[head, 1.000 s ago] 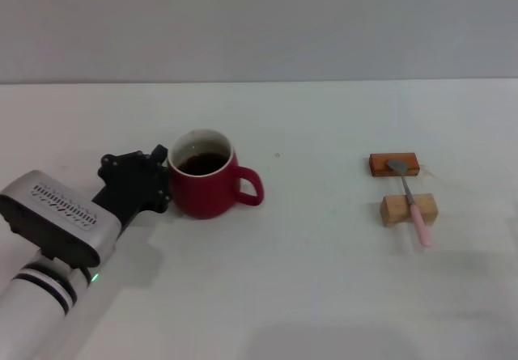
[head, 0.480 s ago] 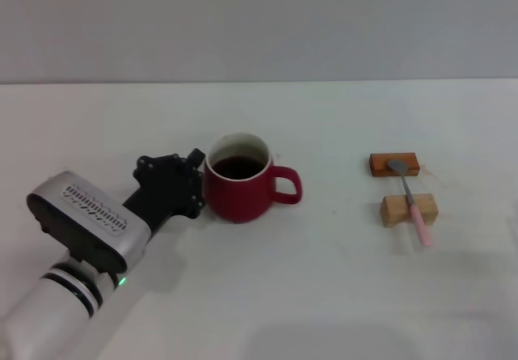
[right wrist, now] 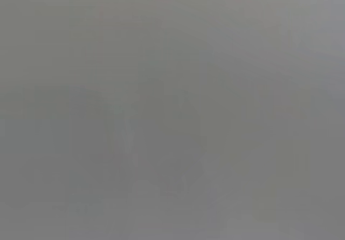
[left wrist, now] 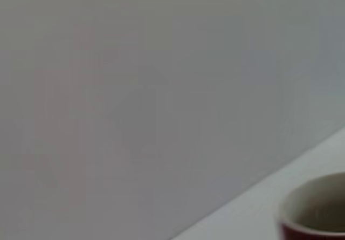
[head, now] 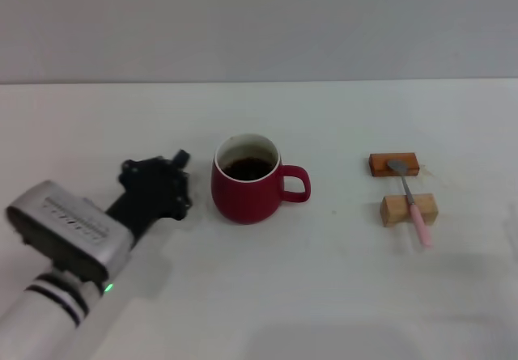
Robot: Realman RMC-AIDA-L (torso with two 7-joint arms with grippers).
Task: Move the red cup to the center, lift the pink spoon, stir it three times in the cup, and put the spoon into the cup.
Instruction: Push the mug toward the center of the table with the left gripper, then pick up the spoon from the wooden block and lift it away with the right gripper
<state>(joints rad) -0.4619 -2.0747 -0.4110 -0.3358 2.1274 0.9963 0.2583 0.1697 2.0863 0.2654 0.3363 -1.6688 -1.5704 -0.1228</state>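
A red cup (head: 247,181) stands upright near the middle of a white table (head: 267,295), its loop handle pointing toward the robot's right and dark liquid showing inside its white rim. Just to the cup's left, apart from it, sits the left gripper (head: 174,186), a black assembly on a silver-and-white arm reaching in from the near left corner; whether its fingers are open or closed cannot be told from this angle. Well to the right, the pink spoon (head: 411,201) lies with its long axis running roughly away from the robot: the grey bowl rests on a reddish-brown wooden block (head: 394,164) at the far end, the pale pink handle crosses a lighter wooden block (head: 409,209) and points back toward the robot, tilted slightly rightward. The left wrist view catches only a curve of the cup (left wrist: 315,207) at the picture's edge, against table and a plain grey wall. The right wrist view shows flat grey and nothing else. A grey wall (head: 259,24) backs the table.
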